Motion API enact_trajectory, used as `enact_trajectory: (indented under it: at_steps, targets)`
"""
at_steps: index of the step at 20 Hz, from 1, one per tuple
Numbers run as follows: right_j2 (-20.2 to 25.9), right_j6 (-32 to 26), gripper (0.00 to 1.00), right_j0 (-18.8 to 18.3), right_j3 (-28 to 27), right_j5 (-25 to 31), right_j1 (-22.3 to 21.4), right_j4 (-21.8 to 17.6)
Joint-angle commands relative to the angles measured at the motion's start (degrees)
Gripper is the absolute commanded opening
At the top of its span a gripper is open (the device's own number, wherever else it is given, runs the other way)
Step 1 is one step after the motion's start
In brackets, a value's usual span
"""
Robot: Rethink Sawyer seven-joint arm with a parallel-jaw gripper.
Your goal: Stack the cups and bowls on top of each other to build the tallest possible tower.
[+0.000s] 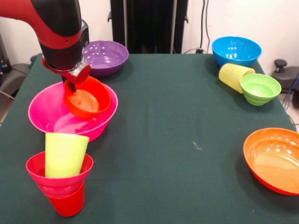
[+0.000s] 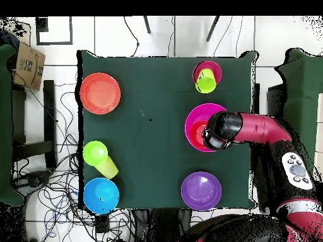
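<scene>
A glossy small orange bowl (image 1: pixel 87 98) hangs tilted inside the large pink bowl (image 1: pixel 46 116), pinched at its rim by the hand (image 1: pixel 71 85), whose fingers are mostly hidden beneath the red wrist. On the dark green tabletop (image 1: pixel 177 121), the tower (image 1: pixel 60 179) is a tapered lime cup (image 1: pixel 65 154) in a magenta bowl (image 1: pixel 35 170) on an upright red cup (image 1: pixel 67 203). The large orange bowl (image 1: pixel 275 158) is cut off at the frame's edge.

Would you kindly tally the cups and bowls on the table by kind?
Cups: 3, red, lime, yellow.
Bowls: 7, magenta, pink, small orange, purple, blue, green, large orange.
Total: 10.
</scene>
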Motion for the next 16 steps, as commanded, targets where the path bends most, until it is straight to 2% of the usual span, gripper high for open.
enact_trajectory:
  at_steps: [1, 4, 6, 7, 9, 16]
  targets:
    - [1.49, -11.6, 0.0, 0.45, 1.64, -5.97, 3.05, -7.27]
    - [0.98, -12.23, 0.0, -1.5, 1.37, -10.42, 5.27, -9.5]
    - [1.28, -13.28, 0.0, -2.16, 1.57, -10.58, 5.34, -10.08]
    - [1.92, -15.58, 1.0, -2.48, 1.28, -8.28, 5.4, -10.61]
    - [2.36, -17.11, 1.0, -2.78, 0.52, -6.66, 5.7, -10.27]
    - [3.79, -16.05, 1.0, -4.37, 1.12, -9.57, 6.06, -10.53]
